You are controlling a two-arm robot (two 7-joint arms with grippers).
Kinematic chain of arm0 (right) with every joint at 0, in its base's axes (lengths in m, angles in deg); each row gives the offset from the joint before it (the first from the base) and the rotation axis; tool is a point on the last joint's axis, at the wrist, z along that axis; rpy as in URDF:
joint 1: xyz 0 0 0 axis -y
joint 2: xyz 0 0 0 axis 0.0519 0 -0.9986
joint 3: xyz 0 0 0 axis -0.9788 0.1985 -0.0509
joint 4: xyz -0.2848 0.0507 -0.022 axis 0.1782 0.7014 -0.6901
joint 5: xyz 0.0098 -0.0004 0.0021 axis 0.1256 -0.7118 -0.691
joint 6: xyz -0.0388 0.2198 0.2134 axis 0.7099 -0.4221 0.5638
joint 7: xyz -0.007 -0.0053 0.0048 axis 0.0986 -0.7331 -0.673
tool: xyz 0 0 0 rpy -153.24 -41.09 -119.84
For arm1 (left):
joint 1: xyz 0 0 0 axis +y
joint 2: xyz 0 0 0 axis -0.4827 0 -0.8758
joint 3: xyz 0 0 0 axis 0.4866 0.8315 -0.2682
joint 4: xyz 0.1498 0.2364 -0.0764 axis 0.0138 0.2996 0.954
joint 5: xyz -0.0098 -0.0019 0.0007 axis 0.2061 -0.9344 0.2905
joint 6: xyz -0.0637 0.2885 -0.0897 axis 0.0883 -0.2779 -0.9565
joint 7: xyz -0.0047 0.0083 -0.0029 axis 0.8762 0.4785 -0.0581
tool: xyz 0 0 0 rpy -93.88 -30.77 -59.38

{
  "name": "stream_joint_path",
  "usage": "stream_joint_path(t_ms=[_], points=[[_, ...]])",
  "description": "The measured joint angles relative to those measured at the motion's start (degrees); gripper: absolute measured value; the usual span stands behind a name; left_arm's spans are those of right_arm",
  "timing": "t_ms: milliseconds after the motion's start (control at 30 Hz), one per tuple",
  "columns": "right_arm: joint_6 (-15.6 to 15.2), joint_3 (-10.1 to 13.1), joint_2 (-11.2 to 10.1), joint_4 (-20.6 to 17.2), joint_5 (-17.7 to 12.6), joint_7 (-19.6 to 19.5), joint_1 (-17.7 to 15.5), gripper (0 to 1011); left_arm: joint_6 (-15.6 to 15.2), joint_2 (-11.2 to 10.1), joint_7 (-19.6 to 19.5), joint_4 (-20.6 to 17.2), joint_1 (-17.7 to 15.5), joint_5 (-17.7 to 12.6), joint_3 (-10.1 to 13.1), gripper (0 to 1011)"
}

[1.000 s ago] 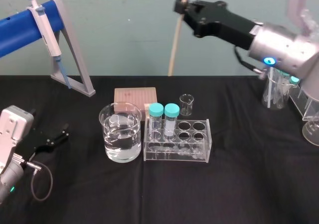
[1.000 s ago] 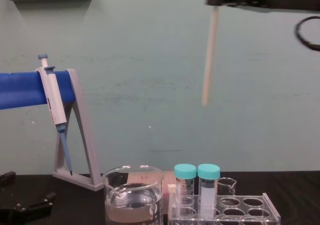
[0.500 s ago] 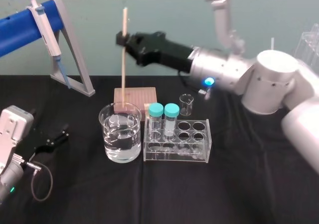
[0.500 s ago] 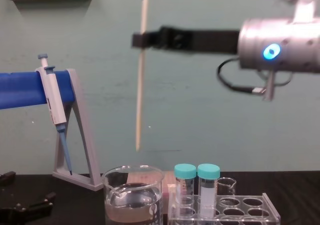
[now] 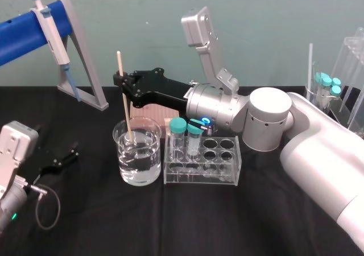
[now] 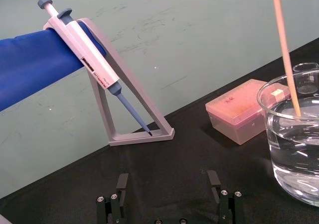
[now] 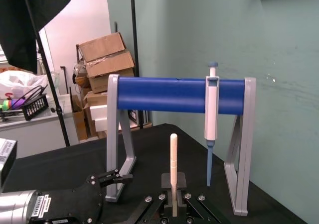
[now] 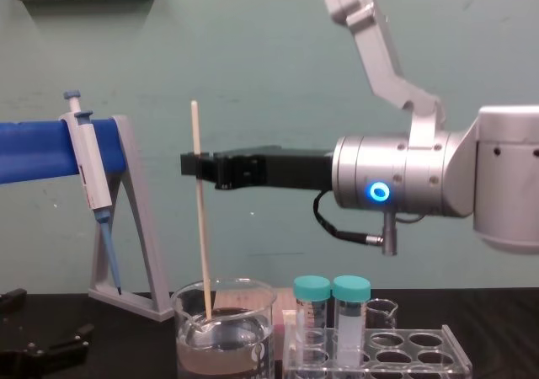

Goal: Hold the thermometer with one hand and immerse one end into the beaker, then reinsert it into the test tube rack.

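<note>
The thermometer [image 5: 123, 95], a thin cream rod, stands nearly upright with its lower end just at the water's surface inside the large glass beaker [image 5: 137, 164]. My right gripper [image 5: 121, 81] is shut on the rod's upper part, above the beaker. From the side, the thermometer [image 8: 200, 210] enters the beaker [image 8: 224, 328] below the right gripper [image 8: 195, 164]. The thermometer [image 6: 285, 47] and the beaker [image 6: 294, 134] also appear in the left wrist view. The clear test tube rack [image 5: 227, 173] holds two teal-capped tubes beside the beaker. My left gripper [image 5: 71, 152] rests open on the black table at left.
A grey slanted stand with a blue bar [image 5: 25, 31] holds a pipette [image 5: 54, 37] at the back left. A pink tip box [image 5: 154, 109] and a tiny beaker [image 5: 212, 119] sit behind the rack. More glassware [image 5: 327, 91] stands at the right.
My right arm has carried the thermometer leftward and down. Its lower end was above the beaker and now is just at the water's surface inside it. The left arm has not moved.
</note>
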Motion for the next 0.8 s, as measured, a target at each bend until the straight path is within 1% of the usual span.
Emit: stream_joint_path(t_ms=[133, 333, 800], points=[[0.93, 0.16, 0.79, 1.84, 0.70, 0.05, -0.40, 48, 0.00, 0.00, 0.00, 0.00, 0.00, 0.00, 0.00, 1004], [1.22, 0.77, 1.13, 2.98, 1.52, 0.08, -1.31, 47, 0.00, 0.00, 0.00, 0.00, 0.00, 0.00, 0.00, 1004], [0.93, 2.85, 0.67, 2.54, 2.51, 0.96, -2.86, 48, 0.00, 0.00, 0.00, 0.00, 0.00, 0.00, 0.00, 1004]])
